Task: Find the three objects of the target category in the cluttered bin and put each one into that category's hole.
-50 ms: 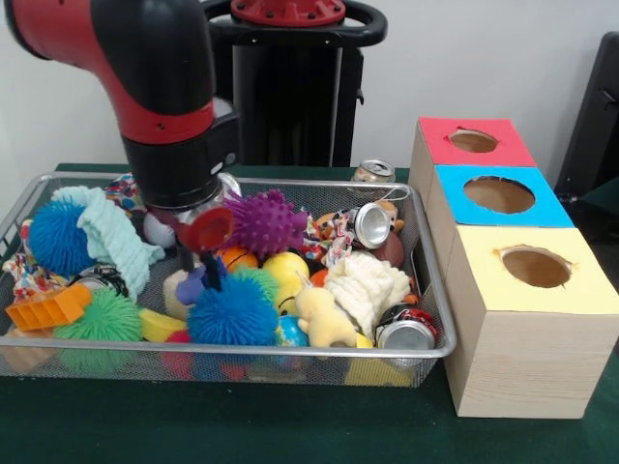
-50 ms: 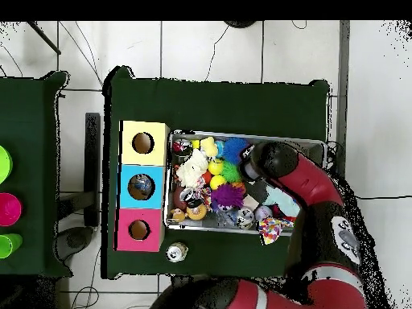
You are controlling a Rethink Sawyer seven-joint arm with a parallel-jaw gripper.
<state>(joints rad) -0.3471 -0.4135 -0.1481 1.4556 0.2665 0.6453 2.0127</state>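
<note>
My gripper (image 1: 198, 259) reaches down into the left-middle of the wire bin (image 1: 430, 290), among the toys. A red rounded piece (image 1: 206, 230) sits right at it, and I cannot tell whether it is held. Around it lie a purple spiky ball (image 1: 264, 222), a blue spiky ball (image 1: 232, 311) and a yellow ball (image 1: 283, 270). Two silver cans (image 1: 371, 224) (image 1: 406, 332) lie at the bin's right side. The wooden boxes have a red hole (image 1: 473, 141), a blue hole (image 1: 499, 194) and a yellow hole (image 1: 535, 267). In the overhead view the arm (image 2: 278, 165) covers the gripper.
Another can (image 1: 372, 171) stands outside the bin behind its rim, also seen as the can (image 2: 176, 252) from above. In the bin are a teal cloth (image 1: 111, 237), another blue spiky ball (image 1: 53, 237), a green one (image 1: 102, 319), an orange block (image 1: 48, 309) and plush toys (image 1: 368, 288).
</note>
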